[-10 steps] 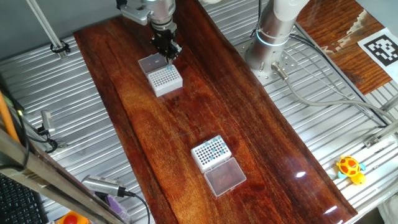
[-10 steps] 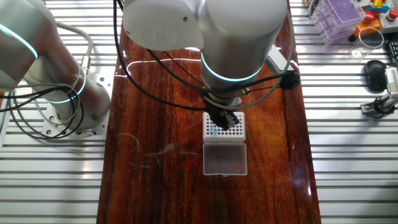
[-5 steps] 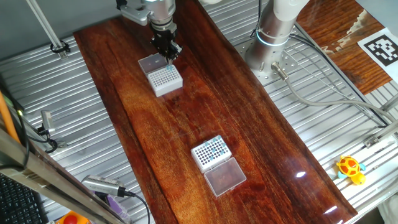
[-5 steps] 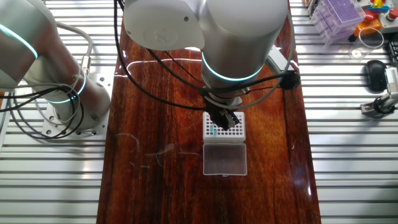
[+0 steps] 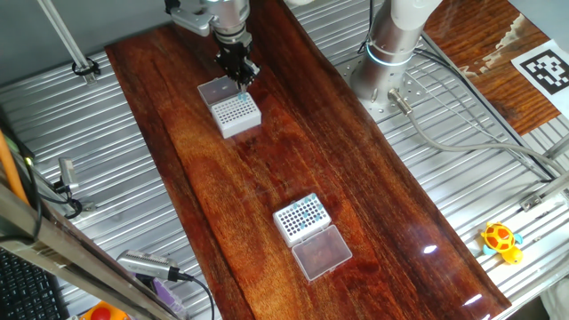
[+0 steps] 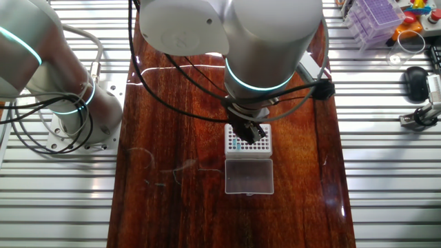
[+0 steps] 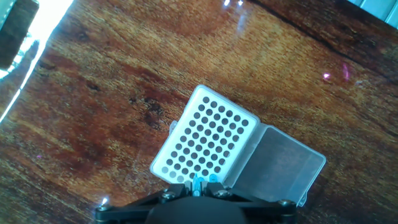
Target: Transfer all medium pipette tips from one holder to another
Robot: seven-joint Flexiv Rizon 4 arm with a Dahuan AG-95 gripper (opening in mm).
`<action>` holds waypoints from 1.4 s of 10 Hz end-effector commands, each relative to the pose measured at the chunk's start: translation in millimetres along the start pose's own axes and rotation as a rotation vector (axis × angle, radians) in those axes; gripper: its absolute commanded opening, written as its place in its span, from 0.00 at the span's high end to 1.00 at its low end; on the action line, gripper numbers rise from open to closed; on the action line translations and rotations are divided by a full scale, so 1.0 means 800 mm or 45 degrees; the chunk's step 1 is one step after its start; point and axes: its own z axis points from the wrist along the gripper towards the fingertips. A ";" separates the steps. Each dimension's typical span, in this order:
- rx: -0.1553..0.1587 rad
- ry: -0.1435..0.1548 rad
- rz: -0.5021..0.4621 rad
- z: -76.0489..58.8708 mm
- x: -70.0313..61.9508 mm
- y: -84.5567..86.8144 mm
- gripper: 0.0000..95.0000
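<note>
Gripper (image 5: 241,78) poised directly over a white holder (image 5: 236,110) with a grid of dark holes, fingers pointing down at the box's edge nearest the hinged clear lid (image 5: 216,90). Fingers drawn close together and pinched on one teal-blue pipette tip (image 7: 198,183), seen in the hand view as a small blue sliver between the black fingertips at the bottom edge of the frame. Tip's lower end just above the row of holes closest to the hand; whether touching the holder or slightly clear of it cannot be told. Most holes in this holder (image 7: 207,140) dark, apparently unfilled, in the hand view, but a couple by the fingers hold teal tips. Lid (image 7: 275,163) lying open and flat on the wooden table (image 5: 338,169), to one side of the fingers.

Well apart from the hand, further along the table, a second white holder (image 5: 301,218) carrying more medium pipette tips (image 5: 305,212), visible as small blue dots across part of its top, with its own clear lid (image 5: 322,252) folded out flat beside it.

In the other fixed view, gripper (image 6: 249,132) largely masked by the arm's wrist, over the near holder (image 6: 249,140), a spot of teal (image 6: 236,145) showing on the box's top just beside the fingers.
</note>
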 end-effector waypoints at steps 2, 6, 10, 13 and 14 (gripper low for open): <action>-0.001 0.002 -0.003 0.002 0.002 0.001 1.00; -0.001 -0.003 0.000 0.007 0.002 0.004 1.00; 0.006 -0.003 0.000 0.019 -0.002 0.008 1.00; 0.008 0.003 0.004 0.021 -0.002 0.008 0.80; 0.007 0.003 0.006 0.021 -0.002 0.008 0.80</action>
